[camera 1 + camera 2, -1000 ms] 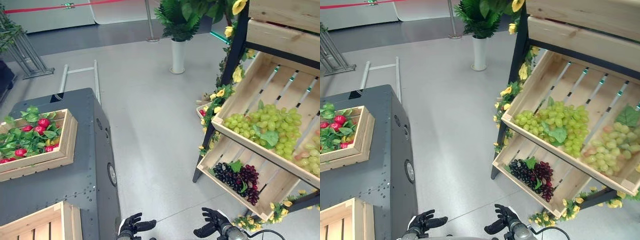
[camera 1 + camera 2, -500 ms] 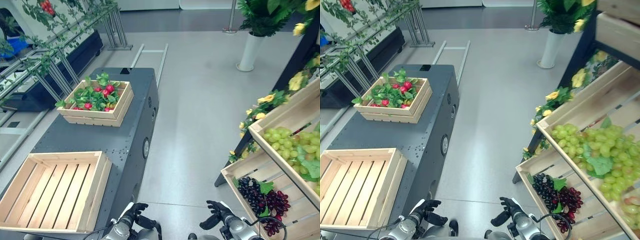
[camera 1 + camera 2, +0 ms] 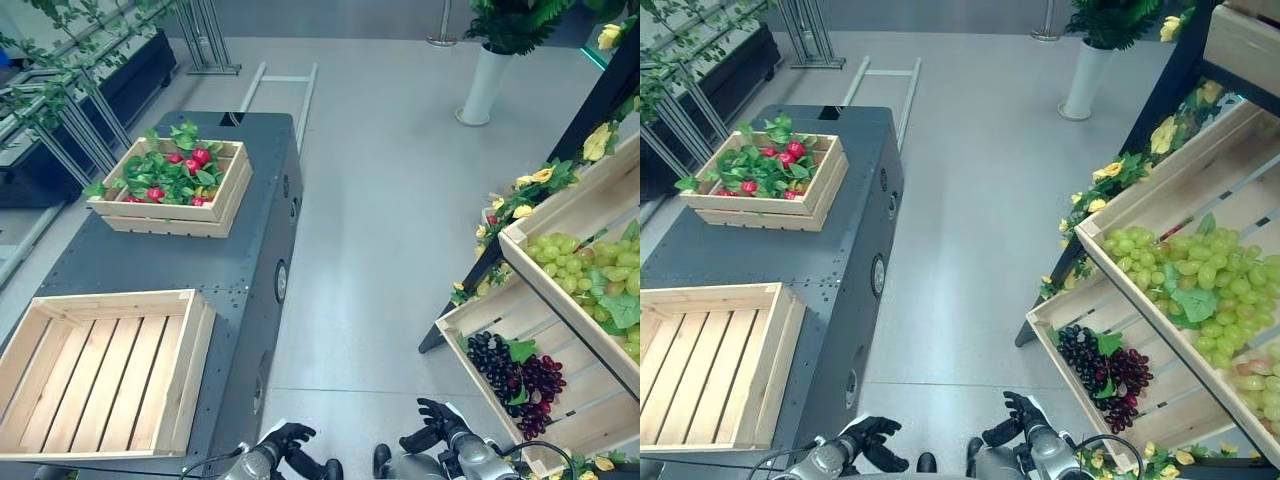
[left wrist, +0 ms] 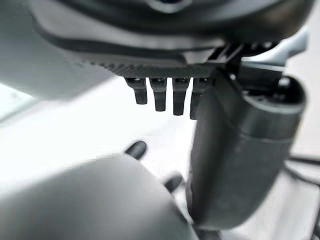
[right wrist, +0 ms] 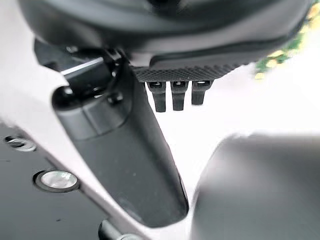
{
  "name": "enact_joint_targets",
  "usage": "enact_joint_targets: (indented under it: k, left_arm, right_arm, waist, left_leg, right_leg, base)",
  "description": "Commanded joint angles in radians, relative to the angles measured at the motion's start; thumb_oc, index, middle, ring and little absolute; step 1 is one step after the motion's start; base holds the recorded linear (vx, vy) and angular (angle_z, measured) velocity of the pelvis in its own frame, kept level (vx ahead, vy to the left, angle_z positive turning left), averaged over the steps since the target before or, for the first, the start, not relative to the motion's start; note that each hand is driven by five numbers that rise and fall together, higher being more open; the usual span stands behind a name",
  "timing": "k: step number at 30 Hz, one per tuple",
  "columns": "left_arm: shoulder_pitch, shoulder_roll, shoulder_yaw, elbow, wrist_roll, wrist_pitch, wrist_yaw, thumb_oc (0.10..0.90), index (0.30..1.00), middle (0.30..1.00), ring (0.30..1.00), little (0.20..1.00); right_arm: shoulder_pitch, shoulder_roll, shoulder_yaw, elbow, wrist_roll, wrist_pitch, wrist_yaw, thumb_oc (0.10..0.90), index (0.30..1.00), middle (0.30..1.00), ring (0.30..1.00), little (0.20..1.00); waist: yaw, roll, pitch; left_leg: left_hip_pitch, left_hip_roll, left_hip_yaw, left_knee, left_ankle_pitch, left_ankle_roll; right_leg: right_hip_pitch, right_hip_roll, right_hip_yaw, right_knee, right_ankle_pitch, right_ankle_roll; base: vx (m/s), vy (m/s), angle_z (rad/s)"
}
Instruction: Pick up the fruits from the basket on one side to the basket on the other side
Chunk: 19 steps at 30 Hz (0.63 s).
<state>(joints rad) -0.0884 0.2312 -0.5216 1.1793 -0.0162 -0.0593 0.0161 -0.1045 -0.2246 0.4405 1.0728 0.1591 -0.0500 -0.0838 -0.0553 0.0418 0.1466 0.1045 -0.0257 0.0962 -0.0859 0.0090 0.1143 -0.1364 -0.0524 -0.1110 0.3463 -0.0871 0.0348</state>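
Both hands lower now — left hand, right hand relaxed, empty; two crates on cabinet.

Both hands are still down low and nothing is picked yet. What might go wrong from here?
1. The red fruits sit tangled among leaves in the far crate, so a grasp may catch foliage instead.
2. That crate lies beyond the empty crate, whose raised rim could snag a reaching arm.
3. The left hand and right hand hang empty, low by the grey table, well short of the fruit.

silver-grey arms, dark left robot hand, dark right robot hand, ribbed black palm edges
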Motion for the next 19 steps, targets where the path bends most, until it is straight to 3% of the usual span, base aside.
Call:
enact_joint_targets:
  k: [1, 4, 7, 9, 10, 19]
  left_arm:
    - [-0.016, -0.003, 0.037, 0.037, -0.052, -0.047, 0.036, 0.800, 0.900, 0.900, 0.900, 0.900]
    - [-0.033, -0.007, 0.058, 0.033, -0.090, -0.023, 0.069, 0.800, 0.900, 0.900, 0.900, 0.900]
    - [-0.038, -0.010, 0.080, 0.028, -0.080, -0.070, 0.036, 0.800, 0.900, 0.900, 0.900, 0.900]
    - [-0.035, -0.013, 0.072, 0.020, -0.010, -0.099, 0.026, 0.800, 0.900, 0.900, 0.900, 0.900]
    - [-0.030, -0.021, 0.048, 0.014, -0.047, -0.111, 0.074, 0.800, 0.900, 0.900, 0.900, 0.900]
    - [0.006, -0.032, 0.101, 0.021, -0.093, -0.122, 0.115, 0.800, 0.900, 0.900, 0.900, 0.900]
  right_arm:
    - [-0.037, 0.023, -0.004, 0.049, -0.015, -0.060, 0.076, 0.800, 0.900, 0.900, 0.900, 0.900]
    - [-0.060, 0.018, 0.026, 0.075, -0.036, -0.030, 0.120, 0.800, 0.900, 0.900, 0.900, 0.900]
    - [-0.061, 0.008, 0.019, 0.086, 0.015, -0.022, 0.145, 0.800, 0.900, 0.900, 0.900, 0.900]
    - [-0.055, 0.003, 0.013, 0.080, 0.055, -0.001, 0.149, 0.800, 0.900, 0.900, 0.900, 0.900]
    - [-0.047, 0.004, -0.003, 0.081, 0.077, 0.024, 0.152, 0.800, 0.900, 0.900, 0.900, 0.900]
    - [-0.003, 0.026, -0.026, 0.108, 0.072, 0.008, 0.159, 0.800, 0.900, 0.900, 0.900, 0.900]
  waist:
    - [0.043, -0.043, -0.032]
    - [0.065, -0.062, -0.049]
    - [0.071, -0.074, -0.048]
    - [0.072, -0.076, -0.049]
    - [0.070, -0.074, -0.051]
    - [0.071, -0.071, -0.070]
  left_leg:
    - [0.004, -0.016, -0.076, -0.001, -0.073, -0.044]
    - [-0.018, -0.010, -0.055, 0.000, -0.060, -0.061]
    - [-0.021, -0.008, -0.068, 0.035, -0.065, -0.064]
    - [-0.021, -0.008, -0.074, 0.042, -0.066, -0.065]
    - [-0.021, -0.008, -0.082, 0.040, -0.063, -0.067]
    - [0.019, -0.006, -0.096, 0.018, -0.056, -0.075]
  right_leg:
    - [0.164, -0.007, 0.020, -0.318, 0.064, 0.027]
    - [0.190, 0.021, 0.048, -0.414, 0.100, 0.015]
    - [0.205, 0.034, 0.044, -0.387, 0.082, -0.001]
    - [0.211, 0.038, 0.042, -0.391, 0.080, -0.008]
    - [0.218, 0.042, 0.041, -0.395, 0.076, -0.013]
    - [0.270, 0.046, 0.020, -0.425, 0.068, -0.022]
  base:
    - [0.01, -0.244, -0.07]
    - [-0.05, -0.228, -0.23]
    - [0.02, -0.173, 0.08]
    - [0.03, -0.129, 0.24]
    - [0.01, -0.097, 0.22]
    - [0.05, -0.046, 0.07]
